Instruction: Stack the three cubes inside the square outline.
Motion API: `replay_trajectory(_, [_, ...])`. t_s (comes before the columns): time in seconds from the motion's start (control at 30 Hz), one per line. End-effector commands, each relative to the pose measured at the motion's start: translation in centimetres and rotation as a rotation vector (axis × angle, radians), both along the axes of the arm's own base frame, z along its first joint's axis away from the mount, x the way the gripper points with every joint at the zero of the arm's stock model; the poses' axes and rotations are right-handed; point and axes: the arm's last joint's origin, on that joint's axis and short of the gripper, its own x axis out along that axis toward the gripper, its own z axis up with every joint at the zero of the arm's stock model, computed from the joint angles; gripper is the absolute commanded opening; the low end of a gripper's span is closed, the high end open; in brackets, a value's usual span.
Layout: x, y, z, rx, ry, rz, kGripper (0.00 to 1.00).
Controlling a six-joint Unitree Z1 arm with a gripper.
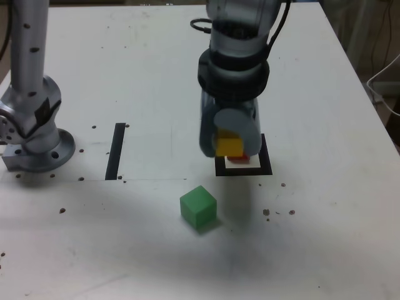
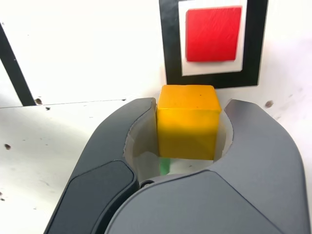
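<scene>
My gripper (image 2: 187,124) is shut on the yellow cube (image 2: 187,119), which hangs in the air above the table. In the exterior view the yellow cube (image 1: 229,146) is held just above the near-left part of the square outline (image 1: 245,170). The red cube (image 2: 213,33) lies inside the square outline (image 2: 170,48) on its white centre; the exterior view shows only a sliver of the red cube (image 1: 239,160) behind the yellow one. The green cube (image 1: 199,208) rests alone on the table, nearer the camera than the outline and apart from the gripper.
A straight black tape strip (image 1: 116,150) lies at the exterior view's left of the outline. The arm's metal base (image 1: 34,134) stands at the far left. Small dark specks (image 1: 278,212) dot the white table (image 1: 312,94).
</scene>
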Motion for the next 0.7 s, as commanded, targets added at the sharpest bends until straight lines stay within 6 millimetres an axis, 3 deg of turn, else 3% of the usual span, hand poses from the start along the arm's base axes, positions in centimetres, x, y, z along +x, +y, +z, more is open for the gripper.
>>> replay_trajectory(0.0, [0.2,0.5,0.4,-0.002,-0.014,0.021,0.38])
replay_trajectory(0.4, [1.7,3.9,-0.2,-0.028,0.007,0.074,0.38])
replay_trajectory(0.67, [1.9,4.3,-0.4,-0.028,0.015,0.068,0.38])
